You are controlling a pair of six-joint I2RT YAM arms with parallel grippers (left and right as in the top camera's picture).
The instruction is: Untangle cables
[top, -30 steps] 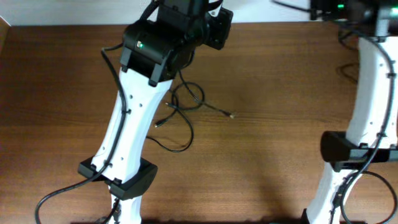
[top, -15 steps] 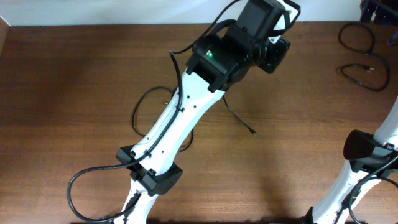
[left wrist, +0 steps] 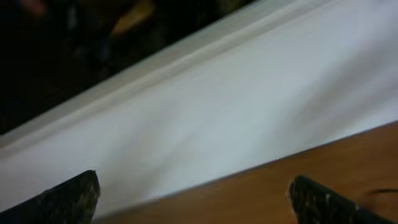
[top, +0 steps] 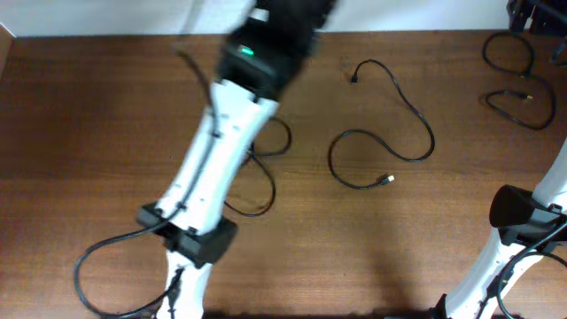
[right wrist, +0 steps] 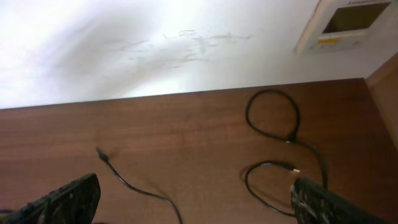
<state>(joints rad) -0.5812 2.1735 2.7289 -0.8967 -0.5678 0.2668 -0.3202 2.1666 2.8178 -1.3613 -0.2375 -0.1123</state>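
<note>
A black cable (top: 416, 120) lies loose on the table right of centre, winding from a plug (top: 353, 76) at the back to a plug (top: 388, 180) in front. A second black cable (top: 270, 151) lies in loops beside and partly under my left arm (top: 221, 151), which is blurred. My left gripper (left wrist: 196, 208) is open and empty, facing the white wall above the table's back edge. The right gripper (right wrist: 196, 208) is open too, over the back right corner, where a coiled cable lies.
The same coiled cable shows at the far right in the overhead view. My right arm (top: 523, 221) stands at the right edge. A white wall (right wrist: 155, 43) runs behind the table, with a wall panel (right wrist: 345, 22) on it.
My left arm carried one cable to the right, let it go and swung back left. That cable now lies loose right of centre. The left gripper went from shut to open.
</note>
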